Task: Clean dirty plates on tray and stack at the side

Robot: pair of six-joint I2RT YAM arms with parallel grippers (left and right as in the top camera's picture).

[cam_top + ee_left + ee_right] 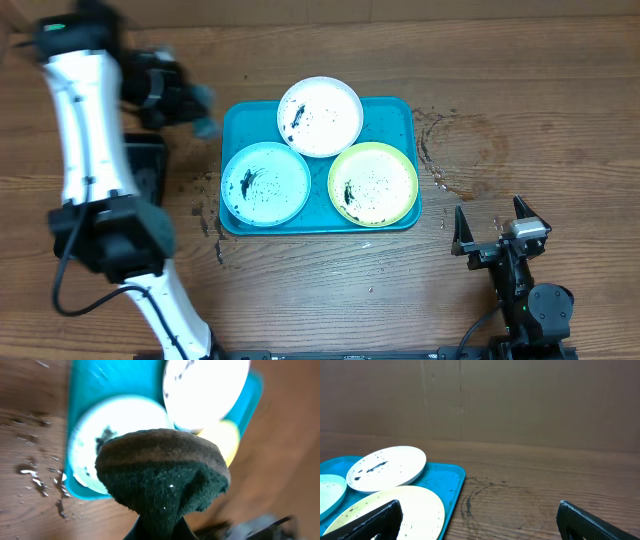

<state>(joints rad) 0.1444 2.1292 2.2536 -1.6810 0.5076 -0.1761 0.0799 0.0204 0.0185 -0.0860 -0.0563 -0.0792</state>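
The left gripper (188,98), blurred in the overhead view, hangs above the table (560,90) just off the upper left corner of the tray (396,112). It is closed on a sponge (165,475); the left wrist view shows this dark green pad with a brown top layer pinched narrow at its lower end, and it fills the lower middle of that view. The fingertips show at the bottom edge, on both sides of its pinched end. The right gripper (490,222) hovers near the right front of the table, well apart from the tray, with its fingers spread wide and nothing between them. All three plates lie on the turquoise tray, all marked with dark specks and smears. The white plate (320,116) sits at the far middle, its edge reaching past the tray's far rim and its near edge overlapping the rims of the other two; from the right wrist it looks tilted. The teal-rimmed plate (266,182) lies at the near left and the yellow-green-rimmed plate (373,183) at the near right, side by side and close together. A black tray (150,168) lies left of the turquoise one, partly under the left arm. Water drops (212,228) speckle the wood off the tray's near left corner, and a faint wet ring (462,150) marks the wood to its right.
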